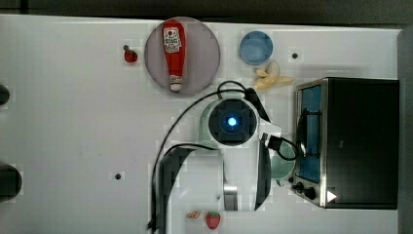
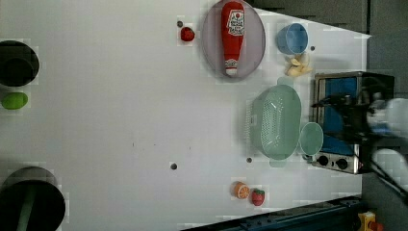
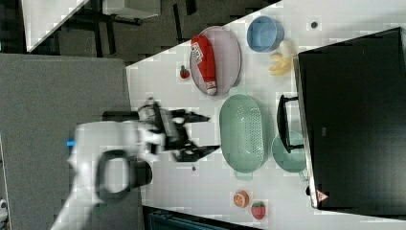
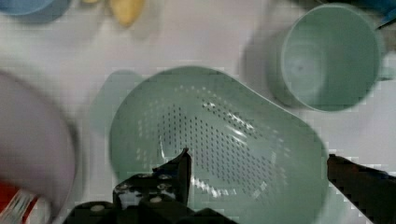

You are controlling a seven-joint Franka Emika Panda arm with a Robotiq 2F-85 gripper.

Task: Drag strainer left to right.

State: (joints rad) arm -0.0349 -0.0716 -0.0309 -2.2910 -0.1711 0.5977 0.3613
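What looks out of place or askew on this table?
The ketchup bottle lies on its side across the grey plate rather than standing. A peeled banana sits loose beside the blue bowl. Nothing is spilled or broken; the strainer sits upright.

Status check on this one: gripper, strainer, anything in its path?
Gripper open, above the strainer, not gripping it. Strainer flat on the table, beside the toaster oven. Mint cup close against its rim.

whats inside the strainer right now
Nothing lies in the strainer: the left view and right view show only its bare perforated bottom. In the wrist view the open hand hangs over it, and one black finger covers a small patch of the bottom.
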